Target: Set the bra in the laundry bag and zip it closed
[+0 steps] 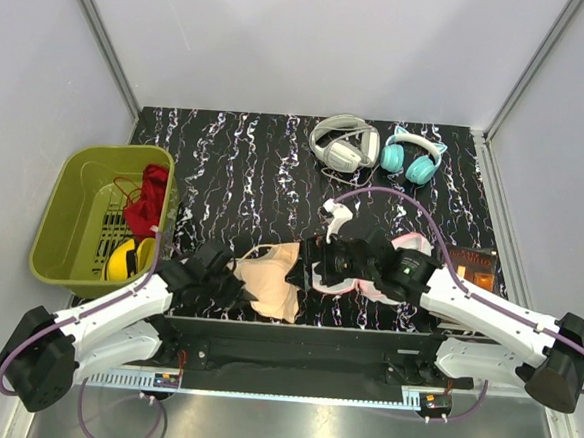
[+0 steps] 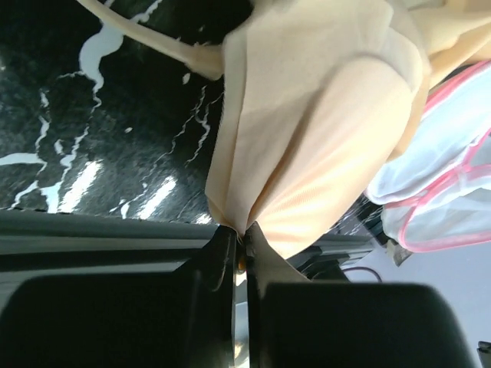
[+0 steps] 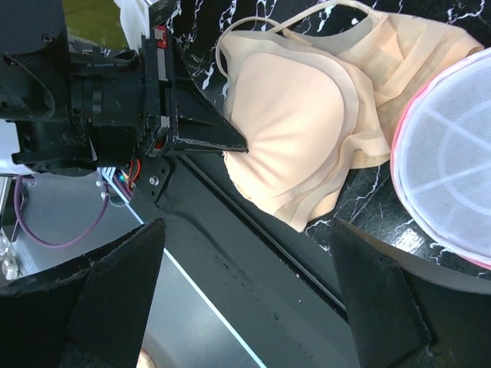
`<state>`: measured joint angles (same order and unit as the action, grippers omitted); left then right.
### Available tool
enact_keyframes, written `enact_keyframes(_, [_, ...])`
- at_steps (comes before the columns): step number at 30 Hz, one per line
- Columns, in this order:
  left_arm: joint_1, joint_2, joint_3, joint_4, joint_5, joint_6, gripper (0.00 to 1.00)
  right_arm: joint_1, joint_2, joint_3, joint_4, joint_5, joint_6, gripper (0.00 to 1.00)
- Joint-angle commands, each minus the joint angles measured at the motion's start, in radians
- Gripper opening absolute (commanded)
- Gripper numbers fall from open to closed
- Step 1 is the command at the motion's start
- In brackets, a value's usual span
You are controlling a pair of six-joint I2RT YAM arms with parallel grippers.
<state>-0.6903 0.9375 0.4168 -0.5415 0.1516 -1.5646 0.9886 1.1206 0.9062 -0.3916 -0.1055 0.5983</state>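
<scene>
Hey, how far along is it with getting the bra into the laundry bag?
Done: the left gripper is shut on the edge of the bra, right beside the laundry bag. In hand: the right gripper is open and empty, close to both. Left: the bra's cups lie outside the bag, so loading it and zipping remain.

The bra (image 1: 273, 278) is peach-orange with padded cups and thin straps. It lies crumpled at the table's near edge, about 6 o'clock from the table's middle and outside the bag. The left end effector (image 2: 240, 234) pinches its 9 o'clock edge. The laundry bag (image 3: 453, 146) is round white mesh with pink trim and spoke-like ribs. It sits at the bra's 3 o'clock, touching it.
</scene>
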Motion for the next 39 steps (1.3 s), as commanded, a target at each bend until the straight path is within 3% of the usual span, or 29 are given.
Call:
enact_keyframes(1, [-0.003,0.0,0.069,0.039,-0.076,0.047,0.0,-0.021,-0.027,0.01,0.002,0.029,-0.022,0.95])
enact_keyframes(6, [0.008,0.046,0.299,-0.213,-0.193,0.282,0.0,-0.096,-0.007,0.029,-0.023,-0.031,-0.035,0.95])
enact_keyframes(10, [0.015,0.199,0.64,-0.449,-0.216,0.556,0.0,-0.139,0.021,0.091,-0.072,-0.089,-0.106,0.96])
enact_keyframes(13, [0.029,0.265,0.816,-0.48,-0.179,0.7,0.0,-0.16,0.047,0.143,-0.095,-0.1,-0.141,0.99])
enact_keyframes(21, [0.221,0.452,1.155,-0.476,0.008,0.817,0.0,-0.225,0.099,0.269,-0.151,-0.059,-0.147,1.0])
enact_keyframes(26, [0.278,0.483,1.163,-0.472,0.153,0.986,0.0,-0.312,0.148,0.396,-0.187,-0.129,-0.198,1.0])
enact_keyframes(30, [0.282,0.43,1.053,-0.463,0.281,1.095,0.0,-0.369,0.192,0.464,-0.202,-0.229,-0.241,1.0])
enact_keyframes(39, [0.281,0.206,0.8,-0.302,0.506,1.123,0.0,-0.435,0.252,0.451,-0.165,-0.623,-0.301,1.0])
